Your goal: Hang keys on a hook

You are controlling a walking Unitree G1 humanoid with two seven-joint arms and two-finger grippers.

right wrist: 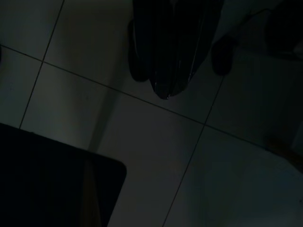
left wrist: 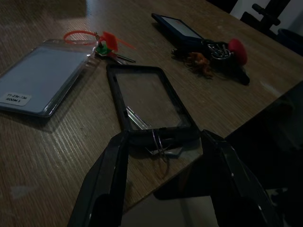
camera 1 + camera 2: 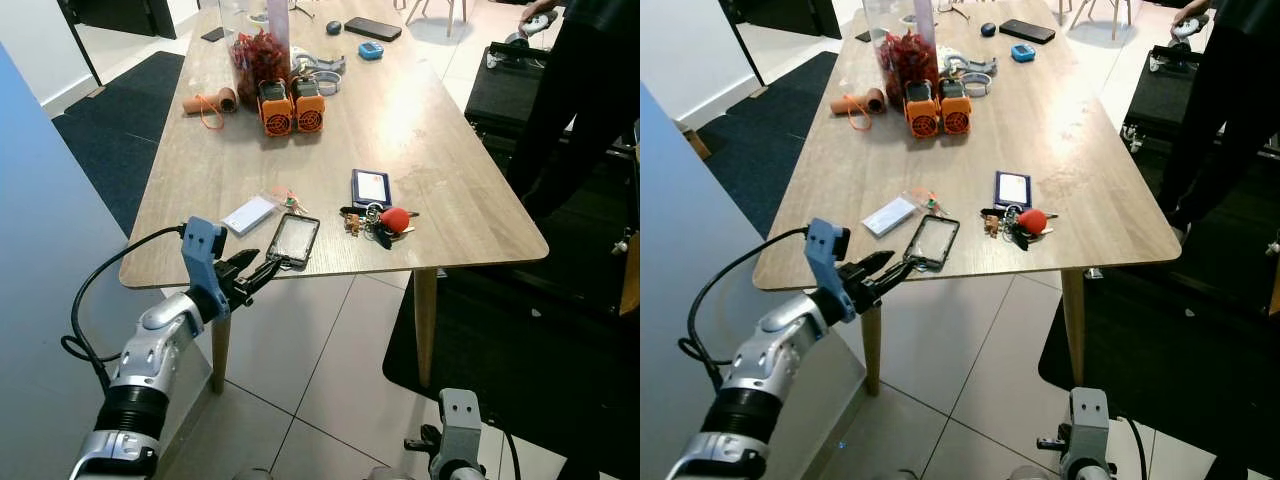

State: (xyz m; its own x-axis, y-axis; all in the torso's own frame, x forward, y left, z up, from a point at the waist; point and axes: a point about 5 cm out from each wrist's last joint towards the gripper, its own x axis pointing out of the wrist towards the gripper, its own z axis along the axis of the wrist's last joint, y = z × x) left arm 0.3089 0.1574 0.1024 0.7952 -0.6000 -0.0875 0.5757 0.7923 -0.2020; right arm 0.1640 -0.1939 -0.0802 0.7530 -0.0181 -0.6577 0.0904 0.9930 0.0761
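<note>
left claw [image 3: 262,271]: fingers apart, at worktop [image 3: 450,170] near edge, straddling the card holder [image 3: 293,240]
keys [image 3: 378,222]: right of the card holder, red fob, untouched
right claw [image 1: 168,52]: hangs low, looks closed
aim: claw is lined up on the card holder's ring end, not the keys with the red fob

The robot's left arm [image 3: 150,355] is shiny silver with a black ribbed ring. A blue block [image 3: 205,250] sits at its wrist, and a black cable [image 3: 95,285] loops out. Its left gripper [image 3: 262,268] has long black fingers.
</note>
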